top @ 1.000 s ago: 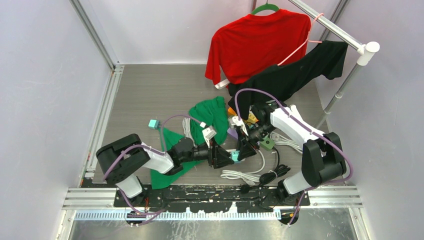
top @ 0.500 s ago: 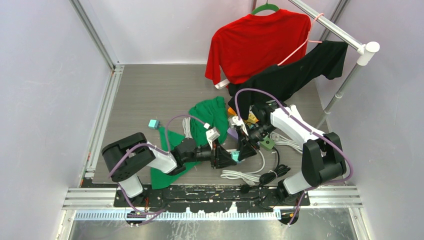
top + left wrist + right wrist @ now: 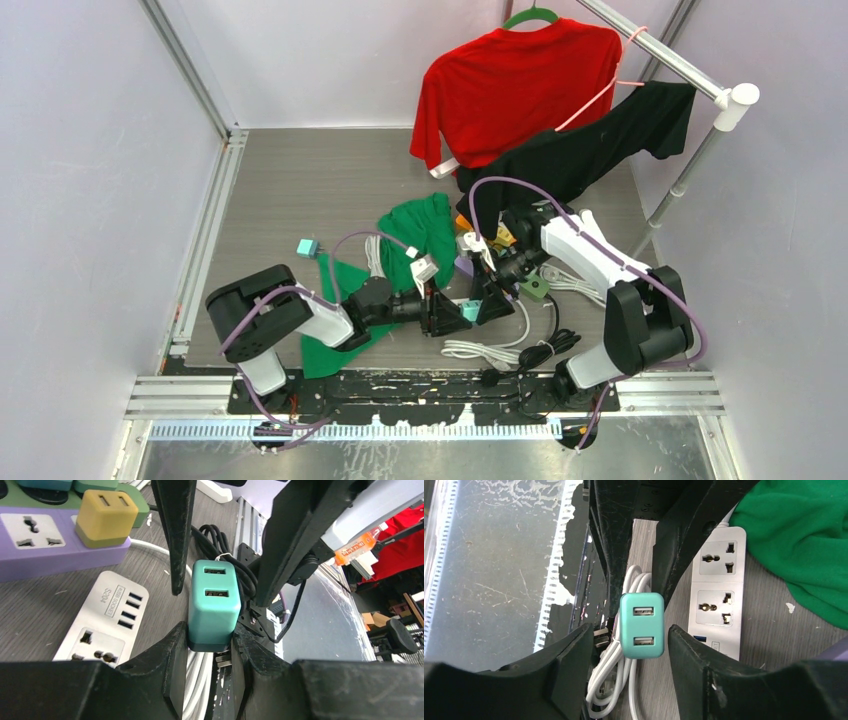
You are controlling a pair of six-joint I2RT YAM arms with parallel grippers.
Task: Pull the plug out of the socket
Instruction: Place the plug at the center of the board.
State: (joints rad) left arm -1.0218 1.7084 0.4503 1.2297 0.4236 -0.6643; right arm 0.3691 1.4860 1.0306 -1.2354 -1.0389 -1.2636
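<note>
Over the table (image 3: 300, 190), left claw (image 3: 209, 645) pinches teal plug (image 3: 214, 600), seemingly unplugged.

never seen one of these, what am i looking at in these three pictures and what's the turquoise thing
Two robot arms sit at a grey table. One picture looks down from above; the other two come from wrist cameras, each showing its own black fingers. The left gripper is clamped on a turquoise two-port USB charger plug; the right gripper stands open around it. On the table lie a white power strip, a purple power strip, coiled white cable and green cloth.
</note>
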